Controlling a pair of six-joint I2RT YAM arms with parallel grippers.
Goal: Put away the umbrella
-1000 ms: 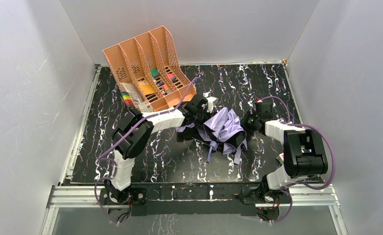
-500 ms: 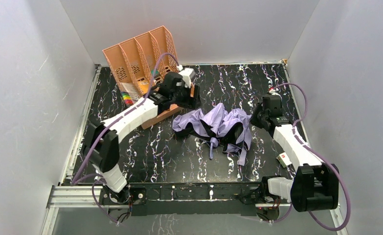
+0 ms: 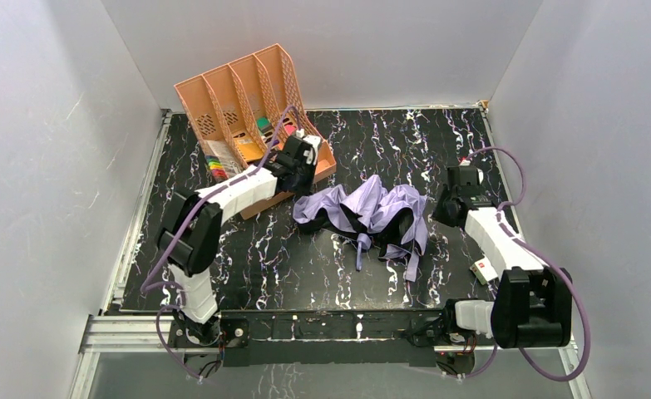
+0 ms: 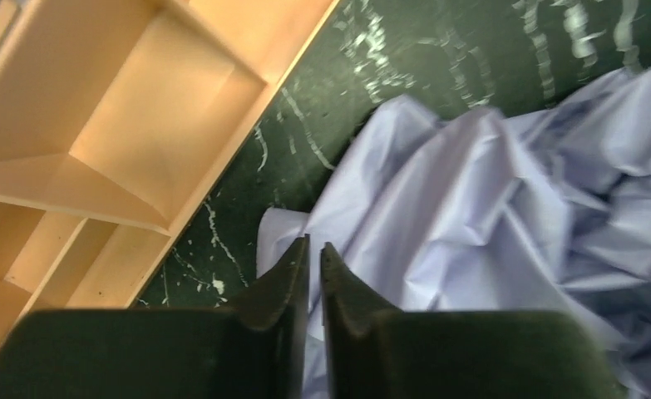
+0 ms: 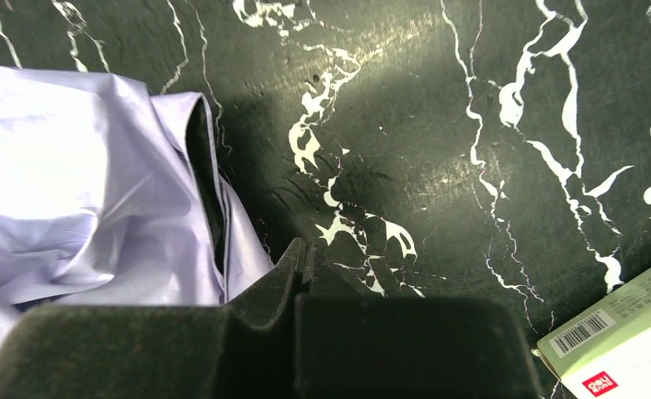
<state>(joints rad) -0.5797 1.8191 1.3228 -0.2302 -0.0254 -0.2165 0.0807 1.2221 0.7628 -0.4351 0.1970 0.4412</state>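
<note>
The pale lavender umbrella (image 3: 367, 209) lies loose and crumpled on the black marbled table (image 3: 247, 266), its thin shaft (image 3: 361, 249) and strap (image 3: 411, 264) pointing toward the near edge. My left gripper (image 3: 305, 170) hovers at the front right corner of the peach file organiser (image 3: 247, 100), just over the umbrella's left edge. In the left wrist view that gripper (image 4: 314, 247) is shut, the lavender fabric (image 4: 471, 199) beneath it, nothing pinched. My right gripper (image 3: 442, 213) is shut and empty beside the umbrella's right edge (image 5: 97, 208); its tips (image 5: 303, 247) hang over bare table.
The organiser (image 4: 97, 125) holds coloured stationery in its left slots (image 3: 222, 162). A small white box with a barcode (image 3: 481, 269) lies near the right arm, also seen as the box (image 5: 629, 341) in the right wrist view. White walls enclose the table on three sides.
Both grippers have left the umbrella, which now lies flatter and wider. The left arm swung up to the organiser, drew back slightly and shut its jaws. The right arm pulled back to the right.
</note>
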